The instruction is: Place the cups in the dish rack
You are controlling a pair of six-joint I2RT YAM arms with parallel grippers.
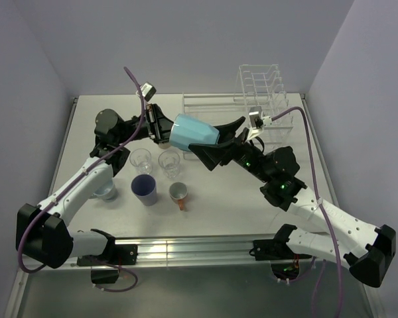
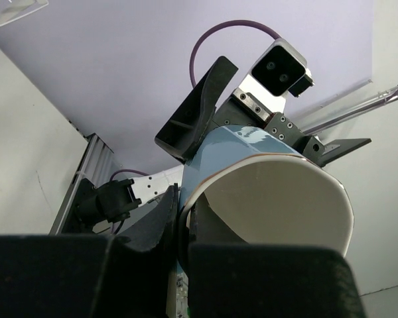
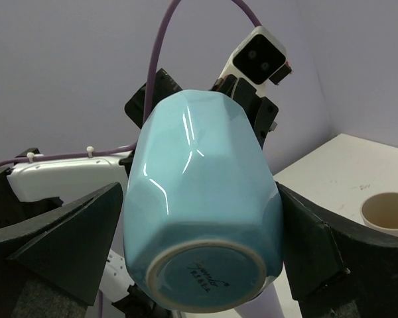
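Observation:
The light blue cup [image 1: 194, 131] hangs on its side in mid-air over the table's middle. My left gripper [image 1: 164, 129] is shut on its rim, one finger inside and one outside, as the left wrist view [image 2: 182, 205] shows. My right gripper [image 1: 215, 142] is open, with a finger on each side of the cup's base [image 3: 205, 278]. Two clear glasses [image 1: 140, 159] [image 1: 169, 159], the purple cup [image 1: 144, 189] and the orange-handled mug [image 1: 178, 193] stand below. The grey-blue mug [image 1: 106, 192] sits under my left arm. The tan cup [image 3: 388, 212] shows clearly only in the right wrist view. The clear dish rack [image 1: 262, 86] is at the back right.
The rack's low flat section [image 1: 212, 103] lies just behind the held cup. Both arms meet over the table's centre. Purple walls close in the table at the back and sides.

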